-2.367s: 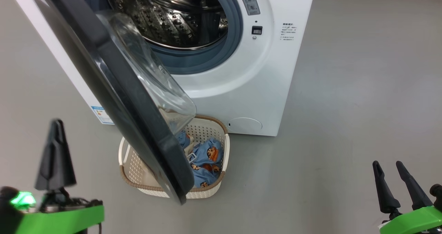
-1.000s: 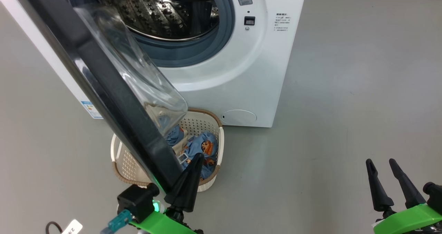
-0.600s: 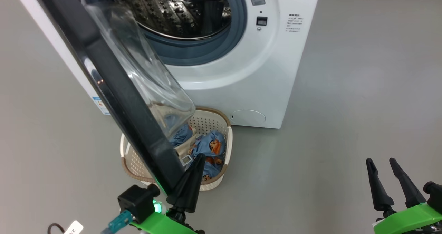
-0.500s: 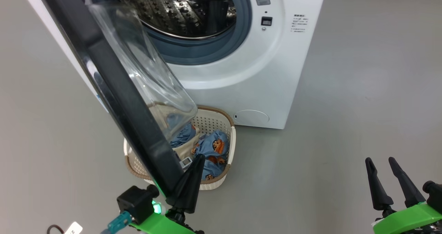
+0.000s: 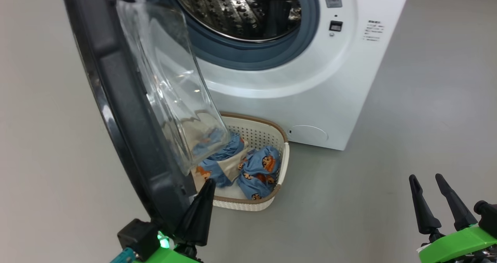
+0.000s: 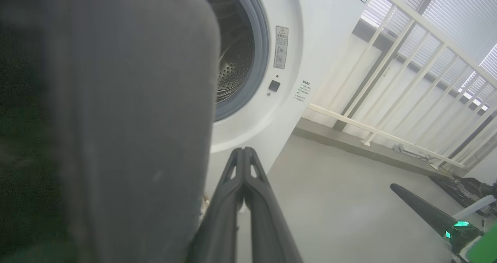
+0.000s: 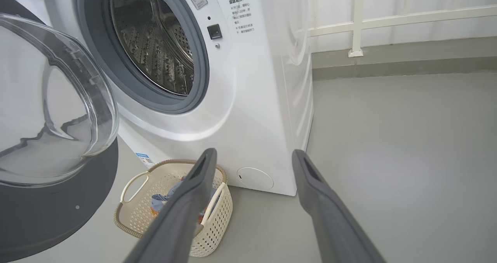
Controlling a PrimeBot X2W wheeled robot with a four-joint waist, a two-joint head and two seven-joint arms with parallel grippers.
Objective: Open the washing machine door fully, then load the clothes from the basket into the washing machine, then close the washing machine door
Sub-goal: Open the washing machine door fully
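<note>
- The big white boxy front-loading washing machine stood with its steel drum exposed and nothing visible inside.
- The large round door with the glossy black ring and bulging clear glass centre was swung well out from the machine's front, to the left of the opening. Opening looked largely done, though I judged the door might have more travel before being fully open.
- The left gripper was closed on nothing, its two dark fingers pressed together in the left wrist view. It stood at the door's lower edge, on the side facing the machine. Whether it actually touched the rim could not be told.
- The right gripper was spread and empty, well out from the machine's right front corner.
- The small cream perforated plastic basket with the brown woven-look rim sat on the floor just in front of the machine, below the opening and partly under the door's glass.
- Both light blue bundles of clothes printed with orange-brown faces lay in that basket, so no loading had been done.
- Left to do, by my reading: finish the door swing if needed, move both bundles into the drum, then shut the door.
</note>
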